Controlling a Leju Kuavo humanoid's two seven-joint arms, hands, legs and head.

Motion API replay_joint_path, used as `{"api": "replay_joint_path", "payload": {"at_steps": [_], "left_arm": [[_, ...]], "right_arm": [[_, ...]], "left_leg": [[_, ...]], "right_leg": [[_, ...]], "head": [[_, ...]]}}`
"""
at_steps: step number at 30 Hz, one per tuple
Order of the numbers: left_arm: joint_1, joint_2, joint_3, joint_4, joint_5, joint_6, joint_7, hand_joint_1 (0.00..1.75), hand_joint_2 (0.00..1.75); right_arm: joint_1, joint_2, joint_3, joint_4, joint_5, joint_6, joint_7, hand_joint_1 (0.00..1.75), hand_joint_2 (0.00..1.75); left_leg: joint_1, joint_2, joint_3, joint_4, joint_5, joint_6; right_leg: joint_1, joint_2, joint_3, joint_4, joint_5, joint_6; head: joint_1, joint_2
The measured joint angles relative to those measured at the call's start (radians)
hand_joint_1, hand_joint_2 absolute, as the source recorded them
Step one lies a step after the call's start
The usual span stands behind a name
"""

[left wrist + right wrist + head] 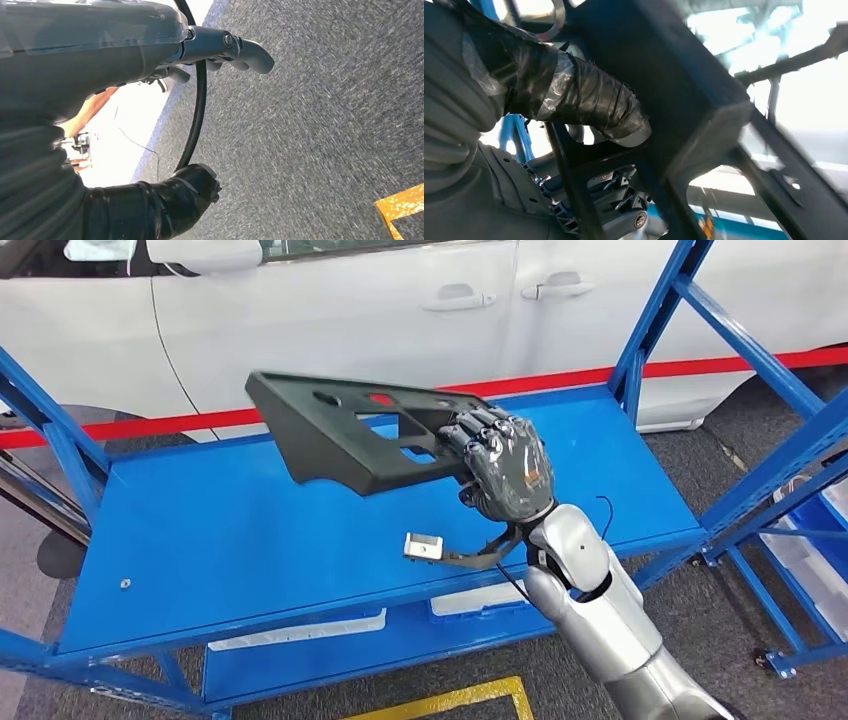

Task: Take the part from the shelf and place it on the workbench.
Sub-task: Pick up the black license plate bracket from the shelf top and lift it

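While you watch the head view, read these off:
Part: the black part (350, 435) is held above the blue shelf (200, 540), clear of its surface.
Axis: its long axis runs across your view, the wider end toward the left, the narrower cut-out end at the hand.
Right hand: your right hand (500, 465) grips the part's right end, fingers curled over its edge.
Left hand: the left hand (220, 47) hangs over grey floor (320, 130); its fingers are open.
Hidden: the part's gripped edge is covered by the hand; the right wrist view is blurred.
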Motion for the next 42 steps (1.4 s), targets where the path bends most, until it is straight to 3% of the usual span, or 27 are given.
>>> {"api": "replay_joint_path", "payload": {"at_steps": [3, 4, 5, 6, 7, 9, 12, 14, 16, 18, 19, 20, 21, 23, 25, 26, 29, 31, 33, 34, 35, 36, 38, 40, 42], "left_arm": [[-0.002, -0.001, 0.0, 0.0, -0.003, 0.001, 0.0, 0.0, 1.75], [-0.002, -0.001, 0.0, 0.0, -0.004, 0.001, -0.001, 0.0, 1.75], [-0.002, -0.001, 0.0, 0.0, -0.005, 0.001, -0.001, 0.0, 1.75], [-0.002, -0.001, 0.0, 0.0, -0.007, 0.001, -0.002, 0.0, 1.75], [-0.002, -0.002, 0.0, 0.0, -0.008, 0.001, -0.002, 0.0, 1.75], [-0.003, -0.003, 0.0, 0.0, -0.011, 0.002, -0.004, 0.0, 1.75], [-0.003, -0.004, 0.0, 0.0, -0.013, 0.002, -0.005, 0.0, 1.75], [-0.002, -0.004, 0.0, 0.0, -0.014, 0.002, -0.005, 0.0, 1.75], [-0.002, -0.004, 0.0, 0.0, -0.016, 0.002, -0.006, 0.0, 1.75], [-0.003, -0.004, 0.0, 0.0, -0.018, 0.002, -0.007, 0.0, 1.75], [-0.003, -0.004, 0.0, 0.0, -0.02, 0.002, -0.008, 0.0, 1.75], [-0.003, -0.005, 0.0, 0.0, -0.021, 0.002, -0.008, 0.0, 1.75], [-0.003, -0.005, 0.0, 0.0, -0.021, 0.002, -0.008, 0.0, 1.75], [-0.005, -0.004, 0.0, 0.0, -0.022, 0.002, -0.008, 0.0, 1.75], [-0.007, -0.004, 0.0, 0.0, -0.022, 0.002, -0.008, 0.0, 1.75], [-0.008, -0.004, 0.0, 0.0, -0.022, 0.002, -0.009, 0.0, 1.75], [-0.009, -0.004, 0.0, 0.0, -0.023, 0.002, -0.01, 0.0, 1.75], [-0.01, -0.004, 0.0, 0.0, -0.023, 0.002, -0.01, 0.0, 1.75], [-0.011, -0.004, 0.0, 0.0, -0.023, 0.001, -0.01, 0.0, 1.75], [-0.011, -0.004, 0.0, 0.0, -0.024, 0.001, -0.01, 0.0, 1.75], [-0.011, -0.004, 0.0, 0.0, -0.025, 0.0, -0.01, 0.0, 1.75], [-0.01, -0.004, 0.0, 0.0, -0.026, 0.0, -0.01, 0.0, 1.75], [-0.011, -0.004, 0.0, 0.0, -0.027, -0.002, -0.011, 0.0, 1.75], [-0.011, -0.005, 0.0, 0.0, -0.029, -0.003, -0.011, 0.0, 1.75], [-0.011, -0.006, 0.0, 0.0, -0.031, -0.004, -0.011, 0.0, 1.75]], "right_arm": [[0.012, -0.018, 0.0, -0.029, 0.027, -0.009, 0.001, 1.75, 1.75], [0.017, -0.023, 0.001, -0.032, 0.038, -0.01, 0.003, 1.75, 1.75], [0.021, -0.029, 0.002, -0.034, 0.049, -0.01, 0.007, 1.75, 1.75], [0.024, -0.033, 0.003, -0.036, 0.059, -0.011, 0.01, 1.75, 1.75], [0.026, -0.036, 0.004, -0.039, 0.069, -0.013, 0.014, 1.75, 1.75], [0.029, -0.041, 0.006, -0.047, 0.08, -0.02, 0.017, 1.75, 1.75], [0.037, -0.044, 0.008, -0.058, 0.089, -0.035, 0.018, 1.75, 1.75], [0.039, -0.044, 0.01, -0.062, 0.093, -0.039, 0.019, 1.75, 1.75], [0.041, -0.044, 0.011, -0.066, 0.096, -0.044, 0.022, 1.75, 1.75], [0.043, -0.045, 0.012, -0.067, 0.099, -0.048, 0.029, 1.75, 1.75], [0.046, -0.045, 0.012, -0.067, 0.101, -0.05, 0.031, 1.75, 1.75], [0.049, -0.046, 0.013, -0.067, 0.103, -0.052, 0.033, 1.75, 1.75], [0.053, -0.047, 0.013, -0.067, 0.107, -0.054, 0.034, 1.75, 1.75], [0.058, -0.049, 0.013, -0.07, 0.123, -0.065, 0.034, 1.75, 1.75], [0.06, -0.051, 0.013, -0.076, 0.145, -0.086, 0.035, 1.75, 1.75], [0.06, -0.052, 0.014, -0.079, 0.152, -0.095, 0.036, 1.75, 1.75], [0.062, -0.056, 0.014, -0.083, 0.161, -0.107, 0.036, 1.75, 1.75], [0.064, -0.063, 0.014, -0.085, 0.166, -0.11, 0.036, 1.75, 1.75], [0.068, -0.067, 0.015, -0.086, 0.176, -0.118, 0.036, 1.75, 1.75], [0.07, -0.069, 0.015, -0.087, 0.182, -0.124, 0.036, 1.75, 1.75], [0.073, -0.071, 0.015, -0.087, 0.187, -0.129, 0.037, 1.75, 1.75], [0.075, -0.073, 0.015, -0.087, 0.191, -0.133, 0.037, 1.75, 1.75], [0.077, -0.075, 0.016, -0.088, 0.198, -0.14, 0.037, 1.75, 1.75], [0.078, -0.076, 0.016, -0.093, 0.203, -0.146, 0.037, 1.75, 1.75], [0.079, -0.076, 0.016, -0.098, 0.205, -0.154, 0.038, 1.75, 1.75]], "left_leg": [[-0.002, 0.004, -0.008, -0.007, 0.01, 0.009], [-0.004, 0.004, -0.012, -0.003, 0.011, 0.01], [-0.004, 0.004, -0.018, 0.003, 0.011, 0.01], [-0.004, 0.004, -0.024, 0.01, 0.011, 0.009], [-0.004, 0.003, -0.031, 0.019, 0.01, 0.007], [-0.005, 0.003, -0.045, 0.035, 0.008, -0.001], [-0.008, 0.002, -0.055, 0.044, 0.015, -0.02], [-0.005, 0.001, -0.062, 0.052, 0.007, -0.033], [-0.001, 0.001, -0.087, 0.115, -0.053, -0.044], [0.003, 0.0, -0.126, 0.235, -0.134, -0.055], [0.005, 0.001, -0.138, 0.285, -0.156, -0.059], [0.006, 0.001, -0.135, 0.306, -0.158, -0.061], [0.007, 0.001, -0.113, 0.29, -0.14, -0.061], [0.008, 0.0, -0.022, 0.16, -0.092, -0.057], [0.002, -0.002, 0.051, 0.039, -0.073, -0.05], [-0.001, -0.003, 0.063, 0.013, -0.075, -0.046], [-0.001, -0.002, 0.053, -0.004, -0.05, -0.029], [0.002, 0.004, 0.038, -0.014, -0.023, -0.011], [-0.003, 0.007, 0.011, -0.01, -0.003, 0.0], [-0.005, 0.007, -0.004, -0.006, 0.005, 0.002], [-0.007, 0.007, -0.021, -0.001, 0.013, 0.002], [-0.009, 0.007, -0.037, 0.006, 0.02, 0.002], [-0.01, 0.007, -0.067, 0.024, 0.03, -0.002], [-0.012, 0.006, -0.089, 0.038, 0.04, -0.01], [-0.012, 0.005, -0.096, 0.041, 0.053, -0.021]], "right_leg": [[0.004, -0.001, -0.063, 0.165, -0.101, -0.004], [0.004, -0.001, -0.075, 0.204, -0.113, -0.004], [0.003, -0.002, -0.071, 0.212, -0.106, -0.003], [0.002, -0.002, -0.051, 0.183, -0.083, -0.003], [0.001, -0.004, -0.016, 0.124, -0.054, -0.003], [0.003, -0.005, 0.041, 0.02, -0.021, -0.009], [0.012, -0.004, 0.047, -0.011, -0.011, -0.022], [0.009, -0.006, 0.04, -0.018, -0.001, -0.038], [0.004, -0.009, 0.027, -0.024, 0.014, -0.054], [0.006, -0.01, 0.008, -0.024, 0.029, -0.06], [0.006, -0.01, -0.003, -0.022, 0.036, -0.06], [0.006, -0.01, -0.013, -0.021, 0.043, -0.058], [0.006, -0.011, -0.023, -0.02, 0.049, -0.056], [0.006, -0.011, -0.038, -0.018, 0.062, -0.049], [0.006, -0.011, -0.045, -0.02, 0.077, -0.038], [0.006, -0.011, -0.045, -0.023, 0.084, -0.031], [0.006, -0.01, -0.05, -0.029, 0.096, -0.011], [0.008, -0.008, -0.071, 0.019, 0.036, -0.005], [0.008, -0.007, -0.102, 0.134, -0.062, -0.006], [0.009, -0.007, -0.111, 0.192, -0.091, -0.007], [0.009, -0.007, -0.109, 0.228, -0.099, -0.007], [0.009, -0.007, -0.092, 0.23, -0.085, -0.008], [0.009, -0.007, -0.009, 0.138, -0.042, -0.014], [0.015, -0.007, 0.072, 0.018, -0.037, -0.023], [0.023, -0.008, 0.093, -0.027, -0.045, -0.03]], "head": [[0.0, 0.0], [0.0, 0.0], [0.0, 0.0], [0.0, 0.0], [0.0, 0.0], [0.0, 0.0], [0.0, 0.0], [0.0, 0.0], [-0.001, 0.0], [-0.001, 0.0], [-0.001, 0.0], [-0.001, 0.0], [-0.001, 0.0], [-0.001, 0.0], [0.0, 0.0], [0.0, 0.0], [0.0, 0.0], [0.001, 0.0], [0.001, 0.0], [0.001, 0.0], [0.001, 0.0], [0.001, 0.0], [0.001, 0.0], [0.0, 0.0], [0.0, 0.0]]}}
